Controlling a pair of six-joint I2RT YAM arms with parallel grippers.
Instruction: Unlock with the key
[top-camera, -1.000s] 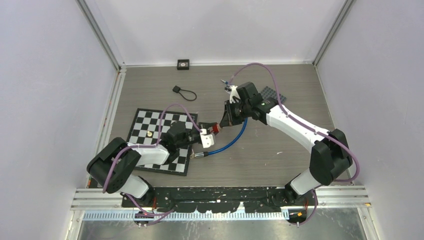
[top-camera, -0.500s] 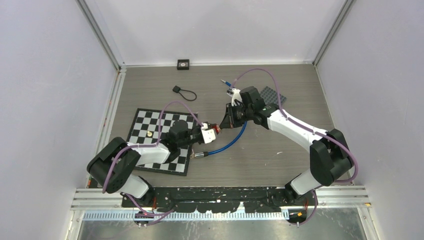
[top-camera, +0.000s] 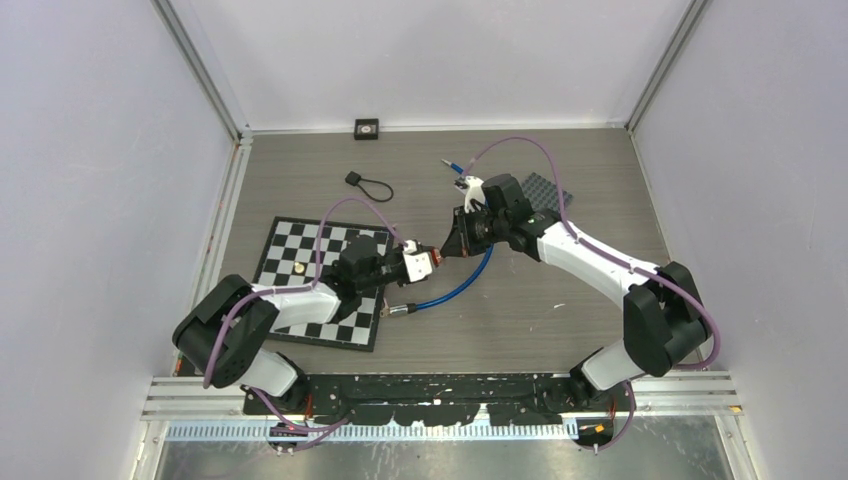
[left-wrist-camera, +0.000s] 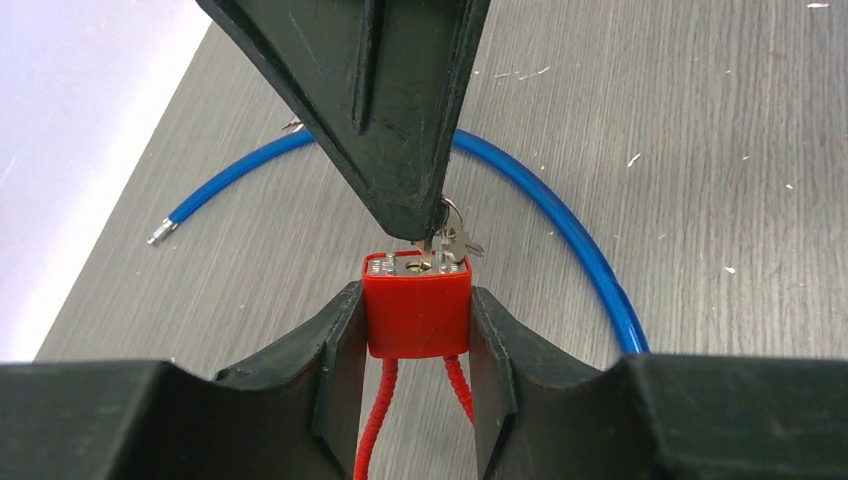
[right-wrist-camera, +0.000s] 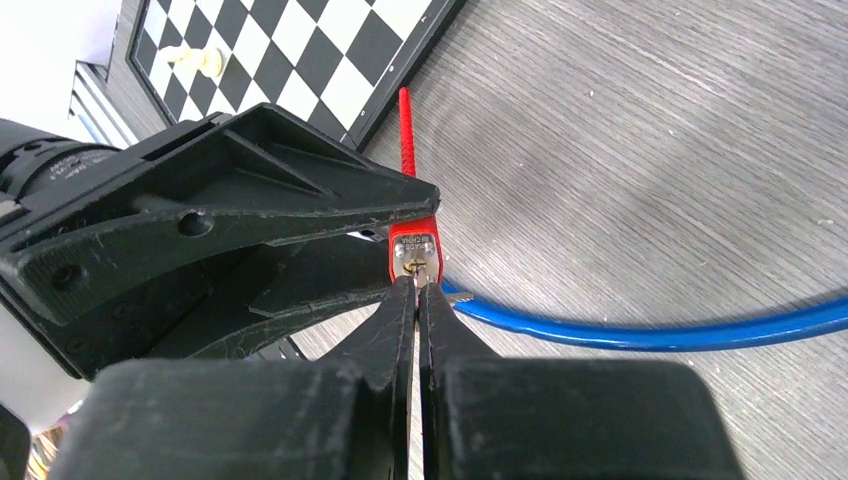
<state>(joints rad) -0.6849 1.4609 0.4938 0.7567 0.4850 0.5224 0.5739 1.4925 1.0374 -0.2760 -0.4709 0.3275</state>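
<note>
- A chessboard (top-camera: 285, 240) lies on the left part of the desk (top-camera: 560, 320), with one pale piece (top-camera: 298, 268) standing on it.
- Just right of the board, the left jaws grip a red padlock (left-wrist-camera: 416, 315) by its two sides. Its keyhole face points toward the right arm.
- A small key (left-wrist-camera: 447, 240) meets that keyhole face and seems to be seated in it. The right jaws are closed and pinch the key's head.
- The step in hand looks like turning the key. The left grip should hold firm while the right wrist rolls about the key's own line, with no sideways push.
- A blue cable (top-camera: 462, 285) curves across the desk directly below the lock.
- Bare desk opens to the right and front. A black strap (top-camera: 368, 185) and a dark plate (top-camera: 552, 190) lie farther back, well apart from the lock.
</note>
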